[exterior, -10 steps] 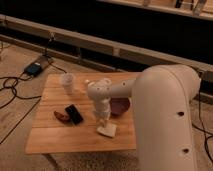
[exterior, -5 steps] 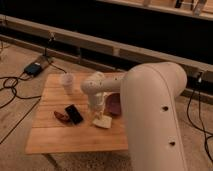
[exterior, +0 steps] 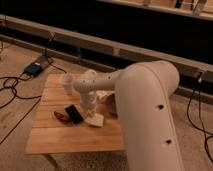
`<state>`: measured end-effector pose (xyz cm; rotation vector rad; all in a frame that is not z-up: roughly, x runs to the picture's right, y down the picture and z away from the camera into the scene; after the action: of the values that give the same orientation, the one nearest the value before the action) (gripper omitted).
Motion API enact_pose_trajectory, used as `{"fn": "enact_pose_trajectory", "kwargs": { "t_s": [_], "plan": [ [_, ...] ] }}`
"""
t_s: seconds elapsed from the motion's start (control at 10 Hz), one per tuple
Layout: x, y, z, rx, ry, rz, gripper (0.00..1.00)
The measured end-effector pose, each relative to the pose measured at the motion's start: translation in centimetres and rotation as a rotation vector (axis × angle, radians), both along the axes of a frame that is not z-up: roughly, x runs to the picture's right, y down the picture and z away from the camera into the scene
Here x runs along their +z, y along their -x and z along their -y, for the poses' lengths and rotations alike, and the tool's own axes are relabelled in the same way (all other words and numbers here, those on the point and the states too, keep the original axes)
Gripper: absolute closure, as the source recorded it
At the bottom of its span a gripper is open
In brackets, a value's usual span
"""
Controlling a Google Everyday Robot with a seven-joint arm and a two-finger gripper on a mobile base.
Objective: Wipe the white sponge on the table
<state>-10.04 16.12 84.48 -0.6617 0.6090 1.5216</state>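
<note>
Moving end effector (exterior: 91, 113), fingers drawn together on white sponge (exterior: 96, 120), over bench (exterior: 60, 140), just beside black slab (exterior: 74, 114).

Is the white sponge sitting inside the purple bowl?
No, the white sponge is held at the claw tip, beside the bowl.

The gripper (exterior: 91, 114), fingers closed, stands low at the middle of the table (exterior: 65, 139), its tip holding the white sponge (exterior: 96, 120). Just left of it lie a black slab (exterior: 74, 114) and a small reddish thing (exterior: 61, 116), crowding that side. A translucent cup (exterior: 66, 83) blocks the table's upper left corner. A purple bowl (exterior: 111, 103) sits close on the right, beside the bulky arm (exterior: 150, 115) that fills the right of the frame. The bare plank strip along the table's lower edge leaves open passage.
</note>
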Motion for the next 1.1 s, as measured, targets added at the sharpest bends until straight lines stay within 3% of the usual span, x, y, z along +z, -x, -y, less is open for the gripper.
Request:
{"fn": "enact_pose_trajectory", "kwargs": {
  "t_s": [0.4, 0.6, 0.8, 1.1],
  "plan": [
    [-2.9, 4.2, -2.5, 0.016, 0.032, 0.107, 1.0],
    [-4.2, 4.9, -4.0, 0.015, 0.057, 0.137, 1.0],
    [-5.3, 4.5, -5.8, 0.009, 0.088, 0.147, 1.0],
    [-6.1, 1.7, -8.0, 0.026, 0.135, 0.117, 1.0]
  ]
}}
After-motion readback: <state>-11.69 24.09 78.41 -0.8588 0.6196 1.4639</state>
